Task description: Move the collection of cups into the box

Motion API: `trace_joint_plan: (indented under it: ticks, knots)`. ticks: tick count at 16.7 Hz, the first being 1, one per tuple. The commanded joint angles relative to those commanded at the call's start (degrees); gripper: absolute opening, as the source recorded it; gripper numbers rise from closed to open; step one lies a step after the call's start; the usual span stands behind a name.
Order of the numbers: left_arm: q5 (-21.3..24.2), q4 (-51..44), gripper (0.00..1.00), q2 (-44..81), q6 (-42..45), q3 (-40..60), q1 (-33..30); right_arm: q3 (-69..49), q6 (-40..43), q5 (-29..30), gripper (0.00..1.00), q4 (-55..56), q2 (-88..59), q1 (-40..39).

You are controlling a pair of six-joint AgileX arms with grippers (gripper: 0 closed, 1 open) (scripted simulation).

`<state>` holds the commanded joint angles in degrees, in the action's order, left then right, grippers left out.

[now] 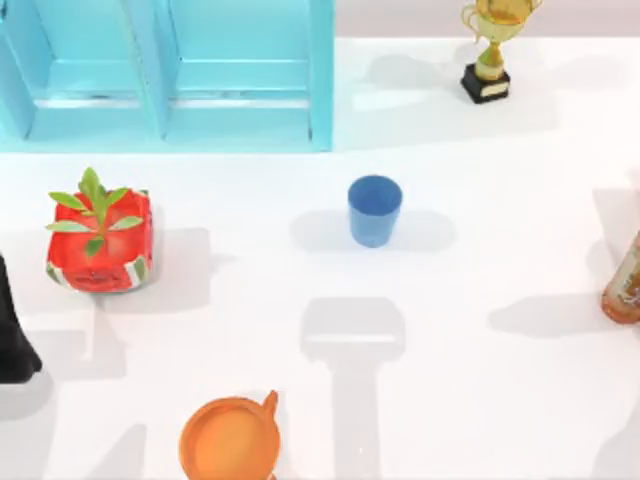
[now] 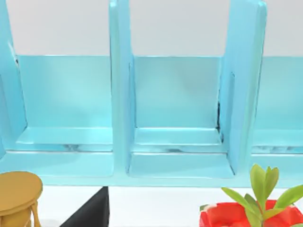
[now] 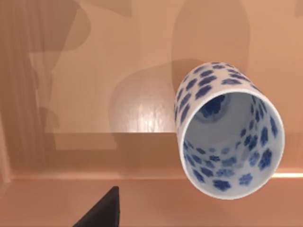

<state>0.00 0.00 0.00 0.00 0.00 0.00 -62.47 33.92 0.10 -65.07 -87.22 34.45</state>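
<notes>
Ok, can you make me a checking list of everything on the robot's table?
Surface: white table, with long shadows across it.
Job's things: blue cup upright mid-table; patterned cup on a tan, walled surface, probably the box.
Clutter: turquoise shelf, gold trophy, red plant pot, orange mug, brown bottle, gold stand.
Tools: left tool faces the shelf; right tool is near the patterned cup; a dark tip of each shows.
Cables: nothing seen.
Surroundings: nothing seen.
</notes>
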Motion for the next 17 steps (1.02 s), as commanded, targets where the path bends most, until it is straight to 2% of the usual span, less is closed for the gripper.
trace_joint_plan:
  ticks: [7,17]
  knots:
    - [0.0,0.0,1.00,0.0,0.0,0.0,0.0,-2.1,0.1,0.0,1.00,-2.1,-0.1,0.1]
    - [0.0,0.0,1.00,0.0,0.0,0.0,0.0,-21.8,0.4,0.0,1.00,-21.7,-0.2,0.3]
